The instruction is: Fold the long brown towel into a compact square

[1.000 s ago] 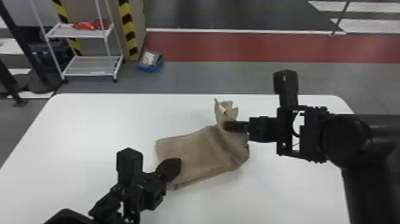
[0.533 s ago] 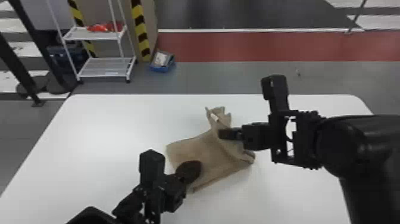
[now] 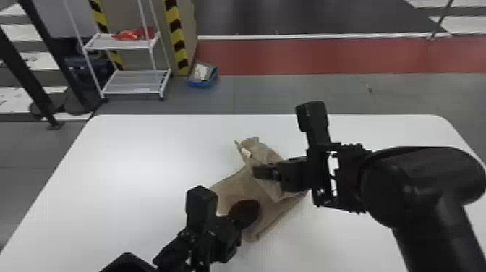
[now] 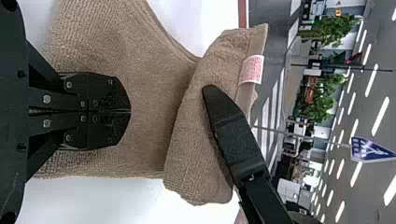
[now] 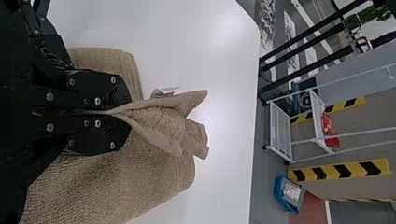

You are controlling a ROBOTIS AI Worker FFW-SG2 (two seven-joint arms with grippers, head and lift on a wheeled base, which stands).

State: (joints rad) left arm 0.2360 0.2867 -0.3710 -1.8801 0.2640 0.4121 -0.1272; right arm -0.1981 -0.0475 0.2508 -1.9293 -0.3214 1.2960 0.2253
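Observation:
The brown towel (image 3: 235,188) lies partly folded on the white table, its far right part lifted into a crumpled flap with a small tag. Over its near left part is my left gripper (image 3: 249,213); in the left wrist view that gripper (image 4: 130,111) has its fingers together above the cloth. At the raised flap is my right gripper (image 3: 256,171). In the right wrist view the towel (image 5: 107,186) runs up between the closed fingers of my right gripper (image 5: 122,112), with bunched cloth sticking out past them.
The white table (image 3: 126,162) extends around the towel on all sides. Beyond its far edge stand a white rack (image 3: 135,83) with a red item on it and a blue bin (image 3: 203,75) on the floor.
My right gripper has moved nearer and toward the left gripper, carrying the pinched flap over the towel. The head view has shifted, moving table and rack rightward. My left gripper stays at the towel's near part.

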